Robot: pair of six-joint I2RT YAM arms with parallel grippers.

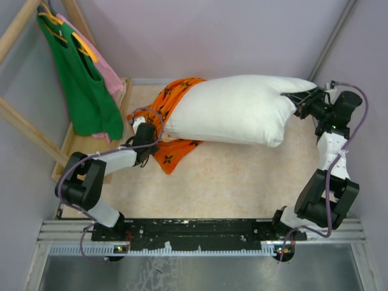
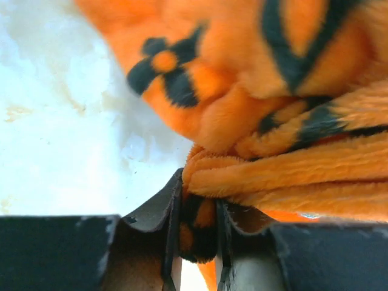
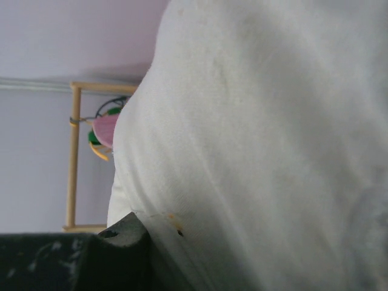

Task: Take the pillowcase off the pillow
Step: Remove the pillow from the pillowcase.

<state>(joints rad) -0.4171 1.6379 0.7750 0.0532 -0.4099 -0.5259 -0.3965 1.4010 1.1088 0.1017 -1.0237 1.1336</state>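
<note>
At the far left, a green tank top (image 1: 82, 85) and a pink garment (image 1: 112, 76) are hanging on a wooden rack (image 1: 18, 118), clear of the work. Just right of them, the left claw (image 2: 199, 203) is pinching a bunched fold of the pillowcase (image 1: 176, 100), its fingers (image 2: 173, 242) pressing the plush orange fabric between them. This looks meant to anchor the case while the cushion is drawn out. The pillowcase is covering only the left end of the pillow (image 1: 236, 109), gathered and trailing onto the worktop (image 1: 230, 176). Most of the white pillow is lying bare, stretching rightward and sagging between the two arms. At its far right corner, the right claw (image 1: 298, 102) is gripping the pillow, apparently holding it up so the opposing pulls can separate the two. The removal seems well advanced, not finished.
</note>
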